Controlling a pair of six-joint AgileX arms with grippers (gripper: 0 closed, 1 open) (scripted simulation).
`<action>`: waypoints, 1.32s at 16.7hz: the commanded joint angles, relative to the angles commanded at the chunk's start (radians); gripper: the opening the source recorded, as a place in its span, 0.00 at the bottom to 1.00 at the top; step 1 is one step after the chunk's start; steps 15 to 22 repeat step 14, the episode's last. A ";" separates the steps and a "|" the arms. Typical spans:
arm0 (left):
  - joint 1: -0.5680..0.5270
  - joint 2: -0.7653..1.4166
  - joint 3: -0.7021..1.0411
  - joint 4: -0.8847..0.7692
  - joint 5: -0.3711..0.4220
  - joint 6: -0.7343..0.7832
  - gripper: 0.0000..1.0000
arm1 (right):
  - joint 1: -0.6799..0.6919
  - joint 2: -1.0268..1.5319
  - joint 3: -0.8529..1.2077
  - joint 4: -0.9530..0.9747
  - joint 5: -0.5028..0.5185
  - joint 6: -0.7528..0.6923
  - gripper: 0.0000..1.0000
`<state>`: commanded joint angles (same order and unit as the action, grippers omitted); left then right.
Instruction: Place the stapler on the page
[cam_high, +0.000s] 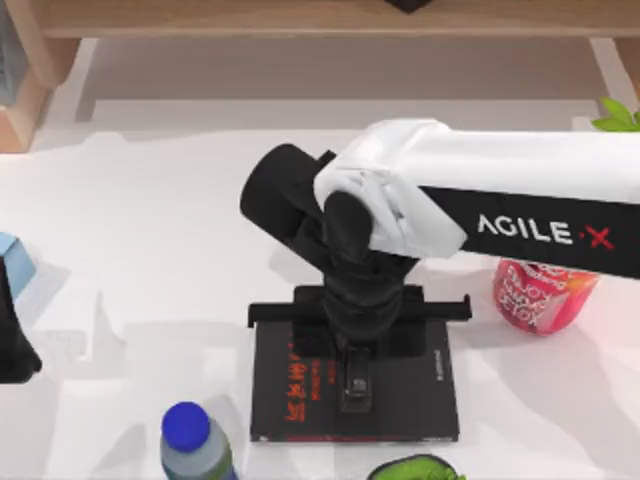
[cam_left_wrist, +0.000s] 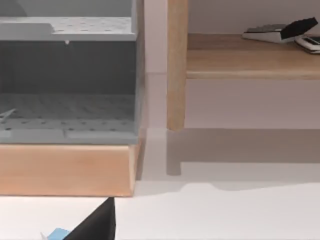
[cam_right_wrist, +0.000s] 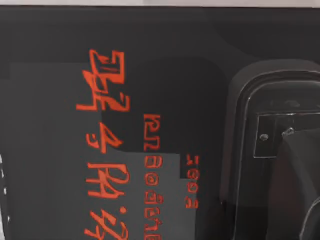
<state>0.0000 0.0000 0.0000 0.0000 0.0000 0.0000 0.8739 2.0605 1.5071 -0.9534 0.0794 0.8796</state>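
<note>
placement step, judged near its end. near the table's front edge, the page, a flat black matte cover with red characters, carries the stapler, a dark, rounded, glossy body sitting on it. the right gripper stands directly over the stapler; whether its fingers are apart cannot be told. next: release, lift straight. left gripper parked at the left edge.

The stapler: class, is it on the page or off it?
On it. In the top view the stapler lies within the black page, right of its red characters, under the right gripper.
</note>
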 joint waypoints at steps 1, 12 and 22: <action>0.000 0.000 0.000 0.000 0.000 0.000 1.00 | 0.000 0.000 0.000 0.000 0.000 0.000 0.45; 0.000 0.000 0.000 0.000 0.000 0.000 1.00 | 0.000 0.000 0.000 0.000 0.000 0.000 1.00; 0.000 0.000 0.000 0.000 0.000 0.000 1.00 | 0.000 0.000 0.000 0.000 0.000 0.000 1.00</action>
